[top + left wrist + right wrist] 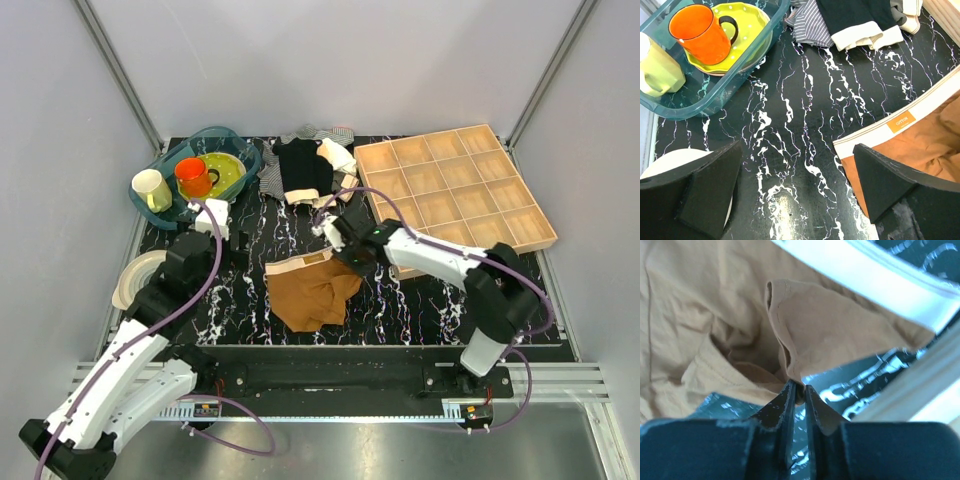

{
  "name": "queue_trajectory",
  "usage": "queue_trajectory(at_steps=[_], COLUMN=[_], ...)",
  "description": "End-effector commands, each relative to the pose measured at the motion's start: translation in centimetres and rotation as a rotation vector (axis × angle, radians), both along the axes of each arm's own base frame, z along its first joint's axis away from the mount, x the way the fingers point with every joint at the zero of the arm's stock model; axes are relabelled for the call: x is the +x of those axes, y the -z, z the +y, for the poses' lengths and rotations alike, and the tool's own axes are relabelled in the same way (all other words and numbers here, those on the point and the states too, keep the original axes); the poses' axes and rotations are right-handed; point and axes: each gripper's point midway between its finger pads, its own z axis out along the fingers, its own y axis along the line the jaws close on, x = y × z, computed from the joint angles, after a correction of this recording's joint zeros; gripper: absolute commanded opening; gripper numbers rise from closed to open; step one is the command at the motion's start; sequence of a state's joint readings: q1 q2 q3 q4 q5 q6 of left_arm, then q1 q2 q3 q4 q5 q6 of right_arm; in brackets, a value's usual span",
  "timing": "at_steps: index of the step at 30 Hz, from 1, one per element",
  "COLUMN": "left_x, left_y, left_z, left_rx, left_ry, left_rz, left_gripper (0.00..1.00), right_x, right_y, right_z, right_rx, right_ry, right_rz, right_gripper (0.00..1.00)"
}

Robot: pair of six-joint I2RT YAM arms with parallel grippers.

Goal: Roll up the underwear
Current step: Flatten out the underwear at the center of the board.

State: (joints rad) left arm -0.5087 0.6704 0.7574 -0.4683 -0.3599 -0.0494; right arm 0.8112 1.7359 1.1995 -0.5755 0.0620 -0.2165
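The rust-brown underwear (312,290) with a pale beige waistband lies crumpled near the table's front middle. It also shows in the left wrist view (912,137) and the right wrist view (715,315). My right gripper (345,262) is shut on a fold of its right edge, which it pinches between its fingertips (798,390) and lifts a little. My left gripper (205,235) is open and empty, hovering over bare table left of the underwear, its right finger (885,175) high up and left of the waistband's left corner.
A black garment with beige bands (303,168) and striped cloth (271,176) lie at the back. A teal bin (190,175) holds an orange mug, a yellow plate and a pale mug. A wooden compartment tray (455,190) sits at the right. A white plate (135,275) lies at the left.
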Motion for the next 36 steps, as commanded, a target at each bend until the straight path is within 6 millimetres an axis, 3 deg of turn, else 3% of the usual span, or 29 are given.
queue_trajectory(at_steps=[1,2,3,4,5,6,7,12,16,17,18,20,23,24,26,28,31,36], left_x=[0.7,0.8,0.8,0.9,0.9,1.0,1.1,1.5,2.1,2.5,2.6,3.1,3.4,3.4,3.0,2.5,2.2,1.8], left_y=[-1.5,-1.4,-1.3,-0.9,-0.7,-0.4,0.0,1.9,4.2,5.5,5.9,7.6,9.3,10.9,12.1,14.1,16.2,18.7], left_z=[-1.1,-1.3,-1.5,-2.1,-2.3,-2.6,-3.3,-4.8,-6.0,-6.2,-6.4,-6.8,-7.5,-7.8,-8.8,-9.2,-9.0,-8.4], left_rx=[-0.036,-0.038,-0.043,-0.046,-0.049,-0.053,-0.06,-0.093,-0.16,-0.171,-0.202,-0.257,-0.306,-0.305,-0.345,-0.358,-0.346,-0.285], left_ry=[0.046,0.054,0.065,0.092,0.102,0.114,0.143,0.2,0.237,0.234,0.23,0.229,0.247,0.246,0.276,0.273,0.235,0.173], left_rz=[-0.045,-0.039,-0.032,-0.015,-0.004,0.008,0.033,0.132,0.267,0.325,0.358,0.456,0.566,0.634,0.71,0.804,0.886,0.961], left_gripper=[0.99,0.99,0.99,0.99,0.99,0.99,0.99,0.99,0.99,0.99,0.99,0.99,0.97,0.97,0.96,0.88,0.76,0.65], right_x=[-2.0,-2.2,-3.8,-4.4,-4.7,-5.7,-6.0,-5.3,-5.8,-6.4,-7.0,-9.1,-9.8,-9.7,-9.3,-9.0,-9.1,-8.6], right_y=[-1.9,-2.5,-1.6,-1.5,-2.1,-1.3,-1.3,-2.9,-4.7,-5.4,-5.8,-6.3,-6.7,-6.8,-7.1,-7.4,-8.2,-8.4], right_z=[-4.5,-5.5,-6.9,-7.7,-8.5,-9.6,-10.1,-12.3,-10.4,-9.0,-8.2,-6.0,-4.0,-3.8,-3.3,-3.1,-3.0,-3.4], right_rx=[-0.001,0.002,-0.02,-0.034,-0.023,-0.038,-0.043,0.025,0.154,0.226,0.271,0.395,0.506,0.514,0.523,0.535,0.55,0.529], right_ry=[-0.066,-0.072,-0.086,-0.109,-0.103,-0.103,-0.106,-0.023,-0.131,-0.191,-0.238,-0.437,-0.55,-0.559,-0.566,-0.569,-0.574,-0.547], right_rz=[0.035,0.025,0.078,0.089,0.076,0.098,0.095,0.06,0.063,0.08,0.097,0.144,0.172,0.175,0.176,0.167,0.145,0.086], right_gripper=[0.23,0.23,0.25,0.36,0.43,0.46,0.57,0.68,0.81,0.96,0.98,0.99,0.98,0.98,0.98,0.98,0.98,0.99])
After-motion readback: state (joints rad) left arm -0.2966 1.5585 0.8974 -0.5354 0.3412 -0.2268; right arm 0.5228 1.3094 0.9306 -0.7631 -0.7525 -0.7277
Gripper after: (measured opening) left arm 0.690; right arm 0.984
